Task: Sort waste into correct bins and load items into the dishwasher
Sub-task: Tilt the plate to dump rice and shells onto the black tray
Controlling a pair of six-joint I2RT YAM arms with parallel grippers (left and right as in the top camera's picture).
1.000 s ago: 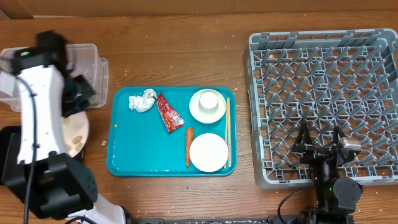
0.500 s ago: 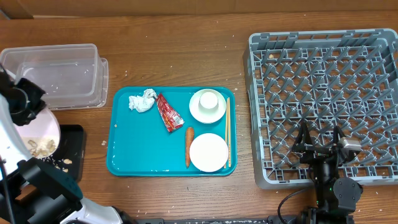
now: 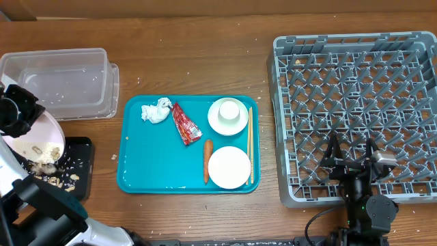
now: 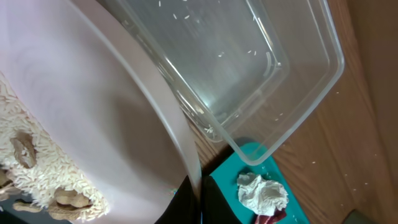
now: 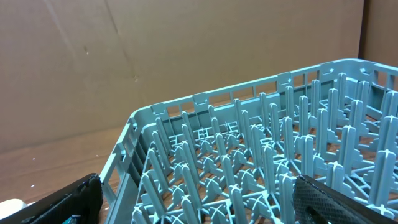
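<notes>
My left gripper (image 3: pixel 18 113) is shut on the rim of the large pale plate (image 3: pixel 39 139), which tilts over the black tray (image 3: pixel 76 149). Beige and white food scraps (image 3: pixel 46 154) slide off the plate; some lie on the tray. In the left wrist view my left gripper (image 4: pixel 198 194) pinches the plate (image 4: pixel 93 106), rice and scraps (image 4: pixel 34 177) at its low edge. The clear tub (image 3: pixel 65 80) stands behind. On the teal tray (image 3: pixel 150 167) lie a tissue (image 3: pixel 156 111), red wrapper (image 3: pixel 184 124), carrot (image 3: pixel 207 160), chopsticks (image 3: pixel 250 143), a cup (image 3: pixel 228 109) in a bowl (image 3: pixel 228 125), and another bowl (image 3: pixel 229 167). My right gripper (image 3: pixel 351 160) hangs open over the dishwasher rack (image 3: pixel 362 82).
The right wrist view shows the rack's pegs (image 5: pixel 261 162) between my open right gripper (image 5: pixel 196 186) fingers, with a brown cardboard wall behind. The left arm's base fills the front left corner. A few crumbs dot the wood near the teal tray.
The left arm swung the plate from beside the tub out to the left over the black tray and tilted it further; more scraps now lie on that tray. The right arm stayed still.
</notes>
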